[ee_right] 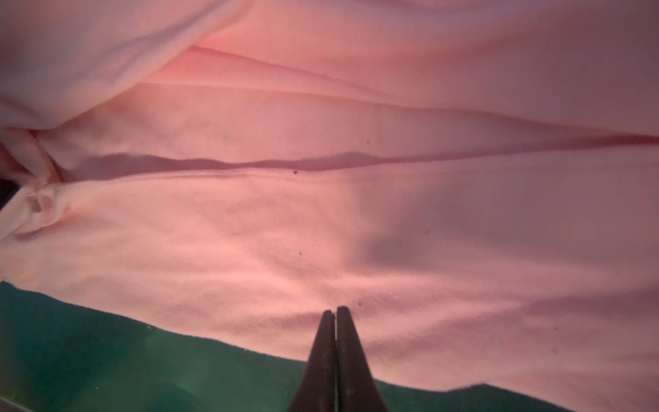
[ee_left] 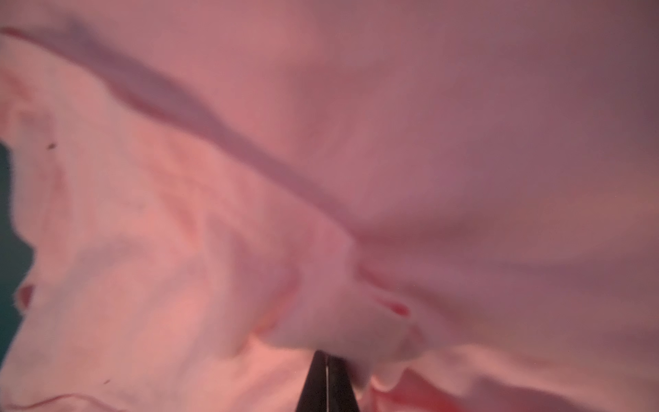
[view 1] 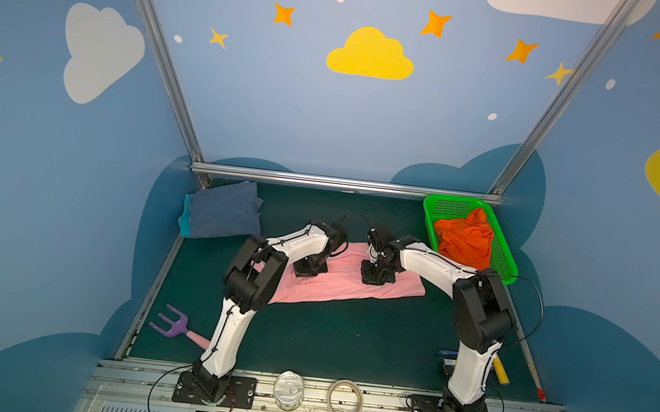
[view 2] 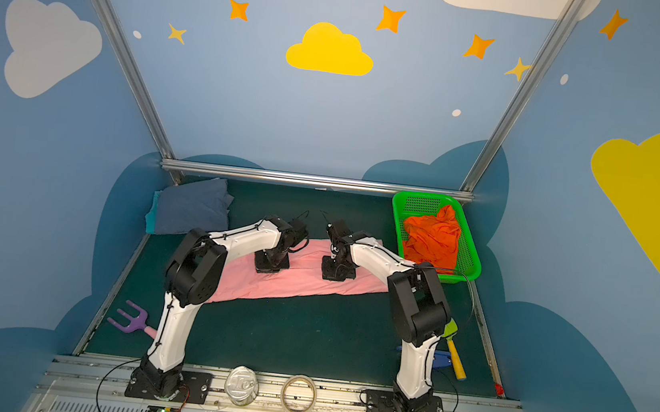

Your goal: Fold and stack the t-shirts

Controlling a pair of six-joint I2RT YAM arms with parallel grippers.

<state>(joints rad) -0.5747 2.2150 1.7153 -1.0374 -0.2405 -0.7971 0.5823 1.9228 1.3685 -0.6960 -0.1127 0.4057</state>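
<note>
Pink t-shirt (view 1: 345, 286) lies as 1 long band on the mat (view 1: 326, 340); left gripper (ee_left: 326, 369) jaws shut, pinching bunched cloth; right gripper (ee_right: 336, 315) jaws shut at the hem, pinch uncertain; fold step in hand; next likely needs an even 2-handed lift.

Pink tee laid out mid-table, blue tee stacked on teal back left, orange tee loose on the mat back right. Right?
No. The orange tee isn't loose on the mat; it's crumpled inside the green basket at back right, clear in both top views. Pink tee laid out mid-table, blue tee stacked on teal tee back left: correct.
</note>
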